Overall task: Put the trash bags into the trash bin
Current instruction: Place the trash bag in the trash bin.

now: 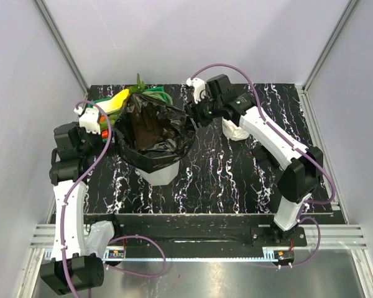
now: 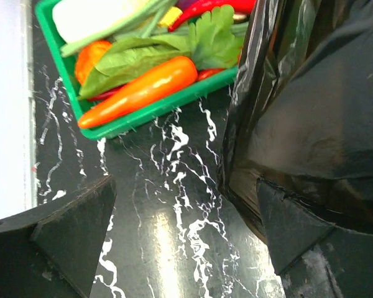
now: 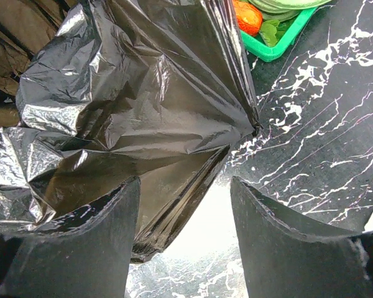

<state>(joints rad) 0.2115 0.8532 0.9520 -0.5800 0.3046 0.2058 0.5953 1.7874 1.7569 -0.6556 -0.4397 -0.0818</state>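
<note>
The black trash bag (image 1: 150,127) lines the white trash bin (image 1: 156,174), with its film folded down over the rim. My left gripper (image 1: 109,138) is open at the bag's left side. In the left wrist view (image 2: 183,233) its right finger (image 2: 286,230) sits against the bag's (image 2: 311,93) lower edge, and nothing is between the jaws. My right gripper (image 1: 194,115) is open at the bag's right side. In the right wrist view (image 3: 183,239) the bag's (image 3: 130,105) hem hangs loosely between the fingers, with the shiny marble table top behind it.
A green basket (image 1: 104,102) of toy vegetables stands behind and left of the bin, close to my left gripper; it also shows in the left wrist view (image 2: 143,115) and the right wrist view (image 3: 276,43). A white roll of plastic (image 1: 236,130) lies under my right arm.
</note>
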